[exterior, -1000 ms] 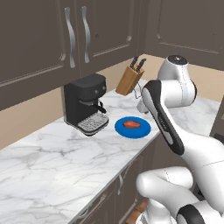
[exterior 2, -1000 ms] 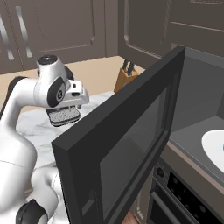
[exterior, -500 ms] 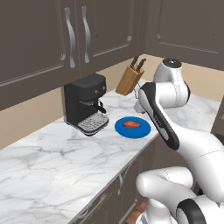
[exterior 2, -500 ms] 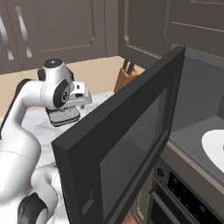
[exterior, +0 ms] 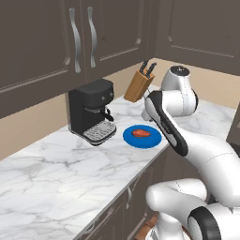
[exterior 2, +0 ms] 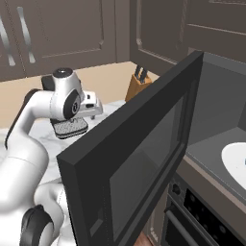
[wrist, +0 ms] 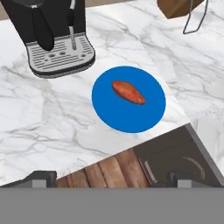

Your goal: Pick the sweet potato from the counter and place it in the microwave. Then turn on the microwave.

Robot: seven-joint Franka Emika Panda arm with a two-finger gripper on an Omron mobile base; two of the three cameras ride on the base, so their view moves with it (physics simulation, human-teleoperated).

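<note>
The sweet potato (wrist: 128, 92), a small reddish-orange lump, lies on a round blue plate (wrist: 109, 116) near the front edge of the white marble counter (wrist: 39, 118). In the left base view the sweet potato (exterior: 140, 133) rests on the plate (exterior: 152, 140) just left of my arm. My gripper (wrist: 113, 178) hangs open high above the counter's edge, nothing between its fingertips (wrist: 41, 176), with the plate ahead of it. The microwave (exterior 2: 211, 144) stands at the right with its dark glass door (exterior 2: 139, 163) swung wide open and a white turntable (exterior 2: 236, 161) inside.
A black coffee machine (exterior: 93, 112) stands on the counter left of the plate, and a wooden knife block (exterior: 139, 84) sits by the back wall. Dark upper cabinets (exterior: 79, 37) hang above. An oven (exterior 2: 202, 218) sits below the microwave.
The arm's upper joint and hand have shifted slightly toward the coffee machine side. The jaws stay open and the sweet potato has not moved.
</note>
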